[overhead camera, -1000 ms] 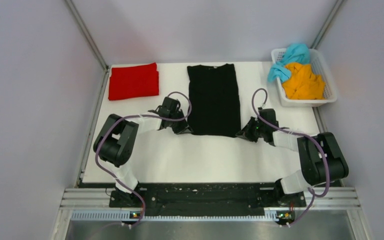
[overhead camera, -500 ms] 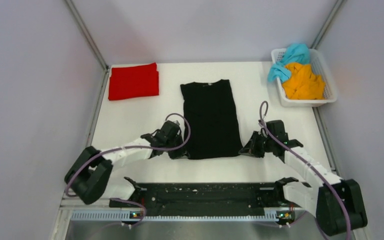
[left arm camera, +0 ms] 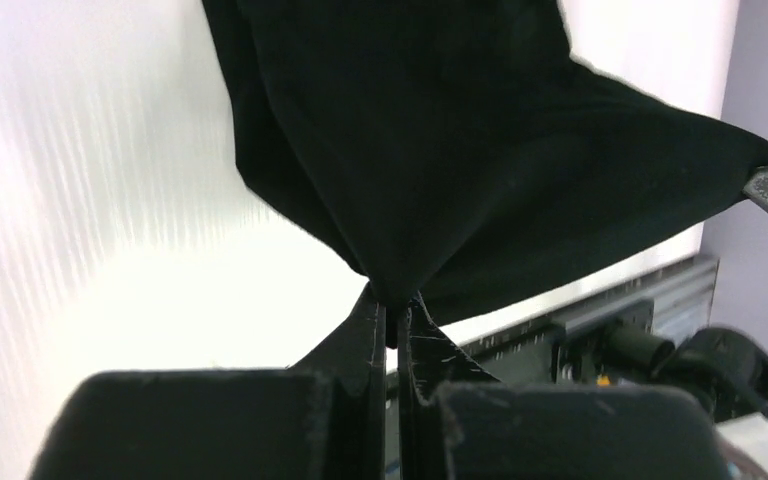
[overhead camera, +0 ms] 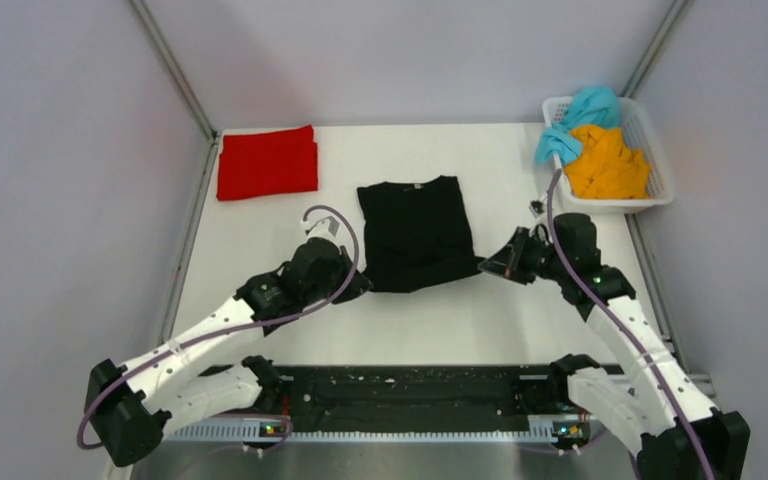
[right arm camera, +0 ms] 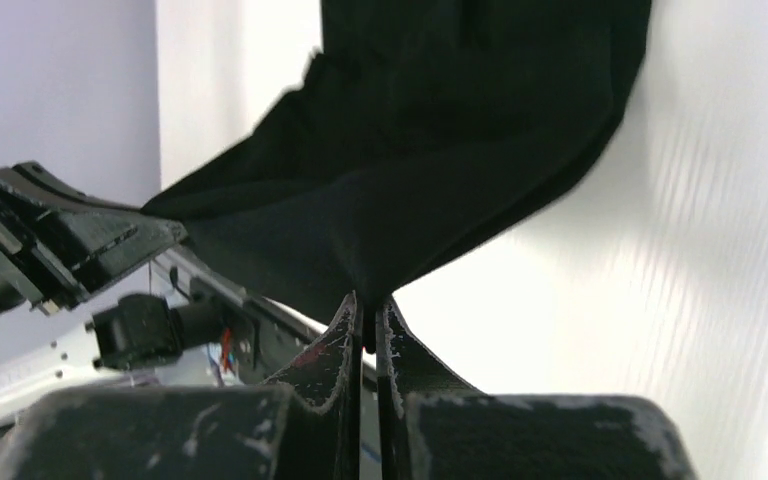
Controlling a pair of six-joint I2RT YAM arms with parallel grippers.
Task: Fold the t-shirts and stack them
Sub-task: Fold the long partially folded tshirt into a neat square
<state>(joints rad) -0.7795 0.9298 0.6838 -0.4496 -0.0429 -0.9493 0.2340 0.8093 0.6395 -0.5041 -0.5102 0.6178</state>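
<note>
The black t-shirt lies in the middle of the white table, its near hem raised off the surface. My left gripper is shut on the hem's left corner, and the cloth fans up from between the closed fingertips. My right gripper is shut on the right corner, the black cloth stretched away from it. A folded red t-shirt lies at the far left. An orange t-shirt and a teal t-shirt are heaped in the basket.
The white mesh basket stands at the far right corner. Grey walls close in the table on the left, back and right. A black rail with the arm bases runs along the near edge.
Both grippers first dragged the shirt toward the near edge, then lifted the hem. The visible black cloth is shorter now. Both arms are raised higher.
</note>
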